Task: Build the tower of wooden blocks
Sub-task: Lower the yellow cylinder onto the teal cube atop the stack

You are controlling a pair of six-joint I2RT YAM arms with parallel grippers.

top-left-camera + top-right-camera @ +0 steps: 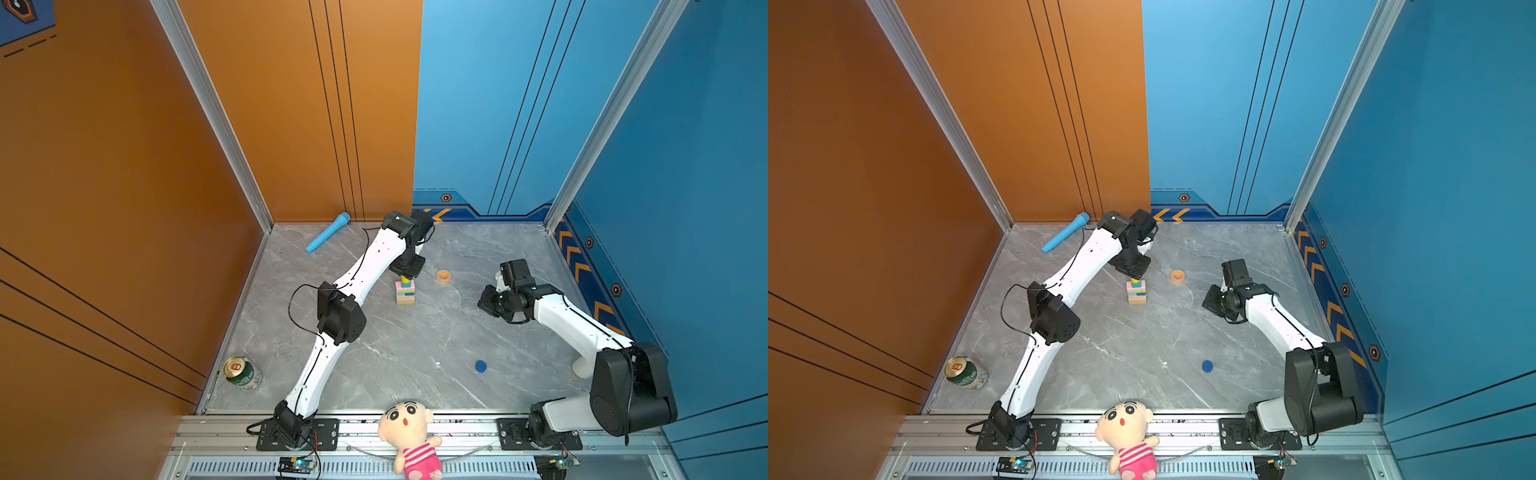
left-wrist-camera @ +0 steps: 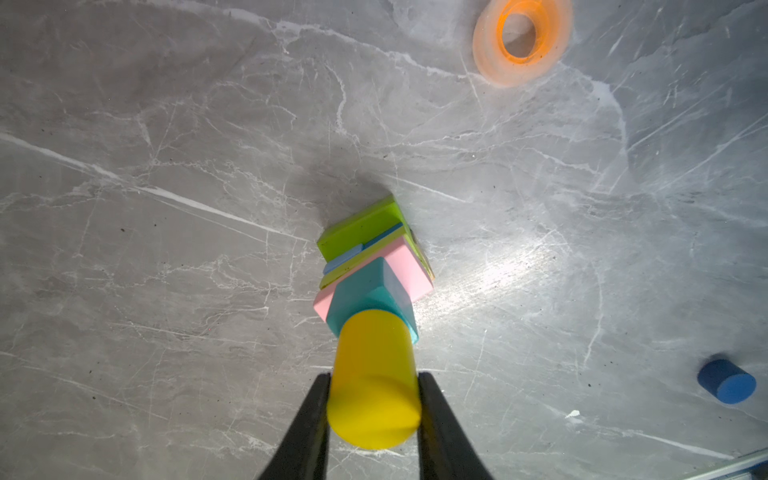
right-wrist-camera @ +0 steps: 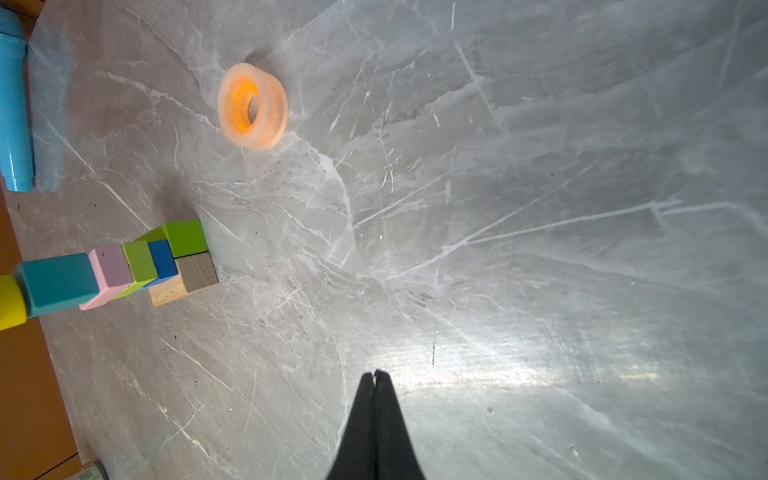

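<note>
Smooth yellow cylinder (image 2: 374,374) clamped atop teal cube (image 2: 361,286)

We find the yellow cylinder (image 3: 10,303) and the toy microphone (image 3: 14,104) each cut off by the right wrist view's edge.

Marble table (image 1: 374,353) — tower (image 1: 405,293), tape ring (image 1: 443,276), blue cylinder (image 1: 481,366), microphone (image 1: 327,233) (also can (image 1: 243,373)).

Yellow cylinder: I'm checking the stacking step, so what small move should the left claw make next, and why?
Probably open the left claw gently, with no sideways motion. It is shut on the yellow cylinder, which looks seated upright on the teal cube atop the tower. The stack is narrow, so a nudge could topple it.
</note>
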